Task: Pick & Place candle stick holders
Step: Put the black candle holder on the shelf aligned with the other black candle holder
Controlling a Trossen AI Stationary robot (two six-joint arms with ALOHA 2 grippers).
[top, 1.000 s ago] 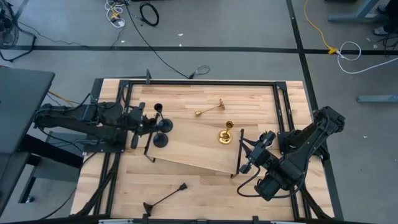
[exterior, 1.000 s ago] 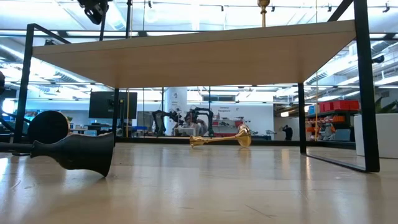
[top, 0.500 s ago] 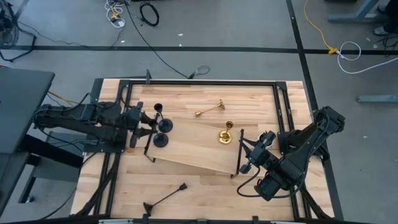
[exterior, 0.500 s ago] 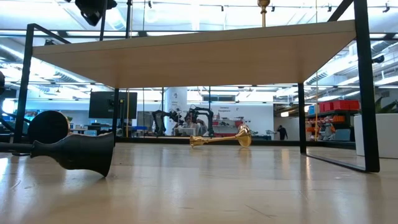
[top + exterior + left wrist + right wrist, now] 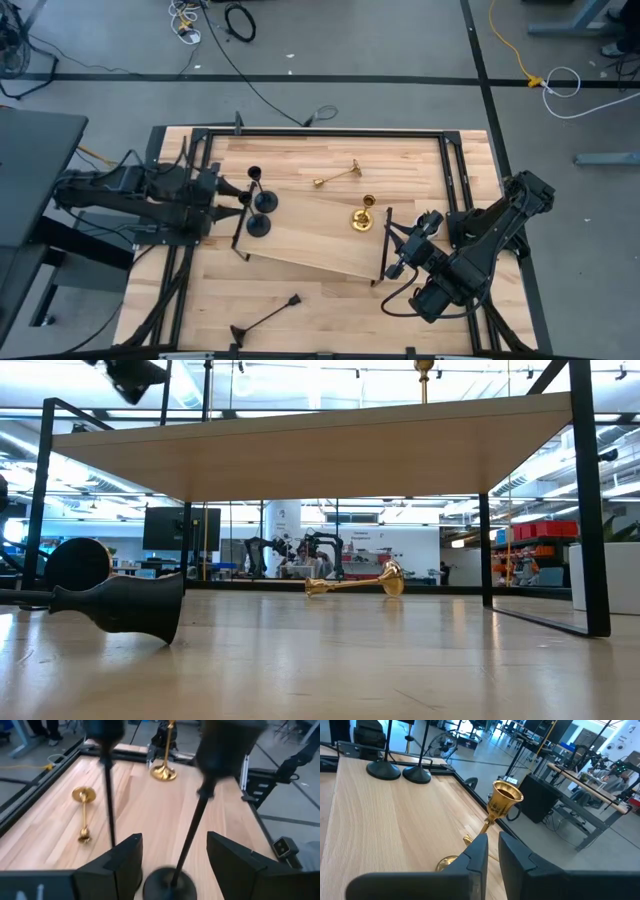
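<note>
Two black candle stick holders stand upright on their disc bases at the left end of the raised wooden board. My left gripper is open just left of them. Its fingers stand on either side of one holder's stem without touching it. A gold holder stands at the board's right end. Beside the board's right handle, my right gripper is shut on nothing. A gold holder and a black holder lie on their sides on the table.
The board stands on thin black bar legs, with open space under it. The lying black holder is near the front edge, and the lying gold holder is behind the board. A black frame rims the table.
My left gripper has opened and let go of a black holder. The holder stays upright on the board.
</note>
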